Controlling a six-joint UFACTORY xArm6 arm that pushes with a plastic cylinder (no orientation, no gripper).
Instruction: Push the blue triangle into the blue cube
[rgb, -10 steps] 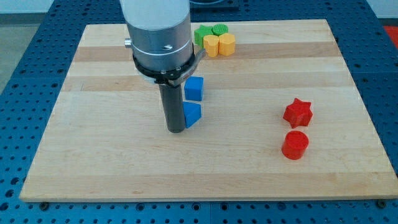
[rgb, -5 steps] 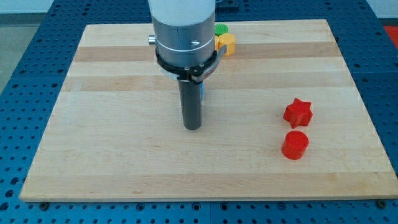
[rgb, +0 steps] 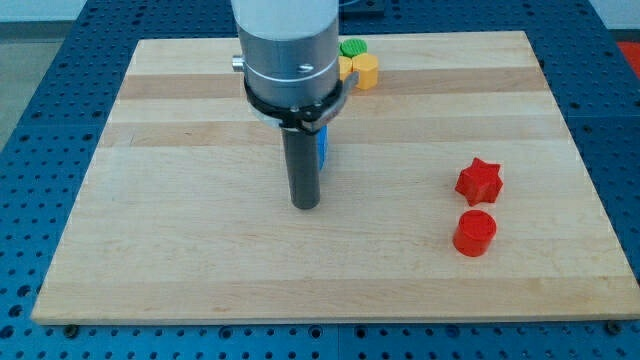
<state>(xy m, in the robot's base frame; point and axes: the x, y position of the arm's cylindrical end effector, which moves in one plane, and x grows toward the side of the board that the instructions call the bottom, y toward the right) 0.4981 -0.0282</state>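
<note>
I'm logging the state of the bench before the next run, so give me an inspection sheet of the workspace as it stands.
Surface: wooden board, on a blue perforated table.
Job's things: only a blue sliver shows at the rod's right edge; the blue triangle and the blue cube cannot be told apart, the rod hides them.
Clutter: red star and red cylinder at the view's right; yellow blocks and a green block at the view's top, partly hidden.
Grippers: none; my tip sits just below the blue sliver.
Cables: nothing seen.
Surroundings: grey areas and something red seen beyond the table.
</note>
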